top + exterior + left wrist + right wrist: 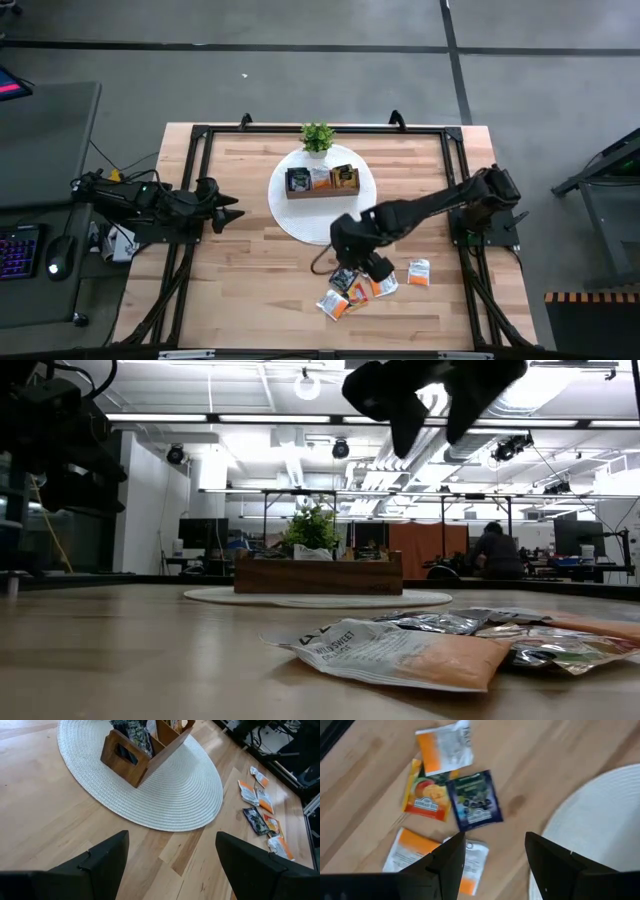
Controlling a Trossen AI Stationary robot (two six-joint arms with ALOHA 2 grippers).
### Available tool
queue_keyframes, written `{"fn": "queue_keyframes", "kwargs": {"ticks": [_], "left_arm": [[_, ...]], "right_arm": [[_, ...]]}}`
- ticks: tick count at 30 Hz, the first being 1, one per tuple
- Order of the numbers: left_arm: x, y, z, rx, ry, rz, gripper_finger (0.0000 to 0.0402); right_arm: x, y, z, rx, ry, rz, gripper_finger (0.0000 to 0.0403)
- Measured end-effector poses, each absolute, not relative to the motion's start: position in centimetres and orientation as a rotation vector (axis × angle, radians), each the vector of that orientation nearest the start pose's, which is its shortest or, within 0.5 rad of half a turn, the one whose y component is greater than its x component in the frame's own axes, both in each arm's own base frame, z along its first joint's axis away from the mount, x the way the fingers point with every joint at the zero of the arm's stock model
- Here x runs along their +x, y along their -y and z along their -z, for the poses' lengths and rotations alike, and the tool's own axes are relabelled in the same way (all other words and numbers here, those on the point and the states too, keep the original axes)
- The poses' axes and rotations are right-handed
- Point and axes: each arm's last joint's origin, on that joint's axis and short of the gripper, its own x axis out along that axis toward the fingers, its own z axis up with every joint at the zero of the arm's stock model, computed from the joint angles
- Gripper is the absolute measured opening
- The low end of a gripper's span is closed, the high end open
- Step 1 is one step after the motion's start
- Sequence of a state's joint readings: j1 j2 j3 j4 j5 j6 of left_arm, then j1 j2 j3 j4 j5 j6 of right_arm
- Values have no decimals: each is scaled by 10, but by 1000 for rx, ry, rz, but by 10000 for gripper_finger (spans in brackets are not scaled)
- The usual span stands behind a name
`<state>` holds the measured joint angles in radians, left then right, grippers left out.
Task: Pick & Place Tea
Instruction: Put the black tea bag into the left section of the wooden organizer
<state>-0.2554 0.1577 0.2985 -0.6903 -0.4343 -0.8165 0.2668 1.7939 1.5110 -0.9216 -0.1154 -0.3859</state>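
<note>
Several tea sachets lie flat in a loose cluster [352, 293] on the wooden table near its front edge; one white-and-orange sachet [419, 272] lies apart to the right. My right gripper [358, 264] hangs open above the cluster, fingers pointing down. In its wrist view a dark blue sachet [475, 800], an orange one [427, 795] and white-and-orange ones [445, 745] lie ahead of the open fingers [495, 840]. The brown wooden tray [322, 192] stands on a round white mat [300, 225] with sachets in its compartments. My left gripper [232, 214] waits open at the table's left edge.
A small green potted plant [317, 138] stands behind the tray at the mat's far edge. A black frame [200, 135] runs round the table's edges. Bare wood lies left of the mat and in front of it [250, 290]. A person [492, 550] is in the room beyond.
</note>
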Motion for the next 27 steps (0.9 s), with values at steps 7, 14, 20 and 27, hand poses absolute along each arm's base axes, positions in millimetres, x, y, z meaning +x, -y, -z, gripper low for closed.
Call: {"fn": "queue_keyframes", "kwargs": {"ticks": [7, 14, 20, 27], "left_arm": [[74, 7, -190, -610, -412, -371, 296], [74, 7, -190, -610, -412, -371, 296], [74, 7, -190, -610, -412, -371, 296], [74, 7, -190, -610, -412, -371, 296]], "right_arm": [[341, -134, -236, -485, -1079, -610, 202], [342, -152, -214, -458, -1076, -582, 204], [357, -160, -191, -404, -1068, -499, 218], [359, -162, -178, -458, -1096, -516, 248]]}}
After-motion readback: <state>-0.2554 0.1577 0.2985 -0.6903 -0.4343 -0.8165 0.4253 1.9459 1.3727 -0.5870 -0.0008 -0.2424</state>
